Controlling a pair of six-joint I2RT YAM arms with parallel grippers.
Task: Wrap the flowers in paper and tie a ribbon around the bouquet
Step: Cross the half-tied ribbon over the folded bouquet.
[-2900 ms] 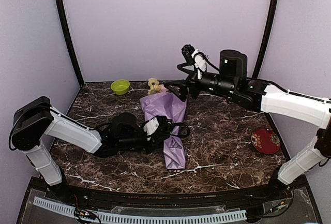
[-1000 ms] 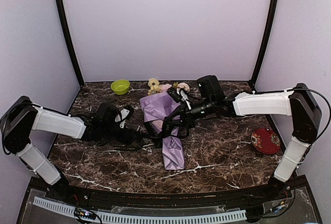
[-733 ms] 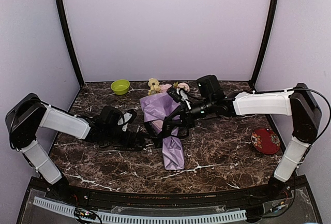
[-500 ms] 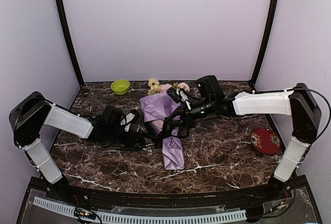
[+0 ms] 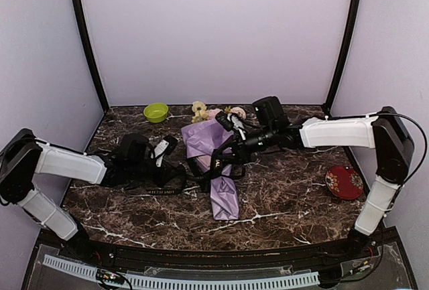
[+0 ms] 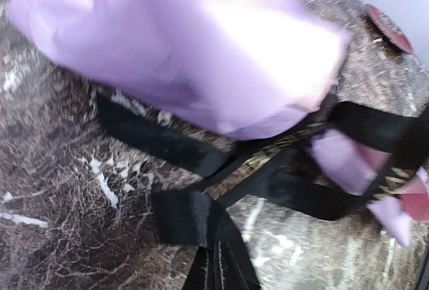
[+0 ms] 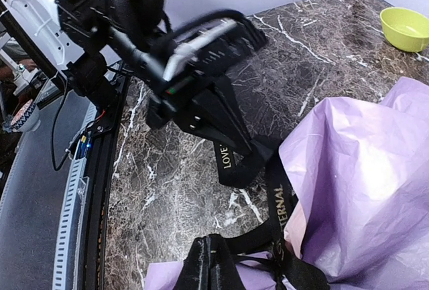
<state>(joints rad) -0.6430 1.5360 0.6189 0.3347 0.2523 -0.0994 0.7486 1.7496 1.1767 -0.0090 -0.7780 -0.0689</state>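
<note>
Right wrist, left claw (image 7: 242,144) and right claw (image 7: 211,263) clamping ribbon (image 7: 278,204), lilac bouquet (image 7: 362,169)

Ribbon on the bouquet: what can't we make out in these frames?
- Ribbon knot, top view: the right gripper covers the crossing on the bouquet; tied or not, cannot tell.
- Left wrist view: blurred in part; left gripper cut off by the bottom edge.
- Right wrist view: right gripper also cut off by the bottom edge.
- Flowers: outside both wrist views, too small in the top view to count.
</note>
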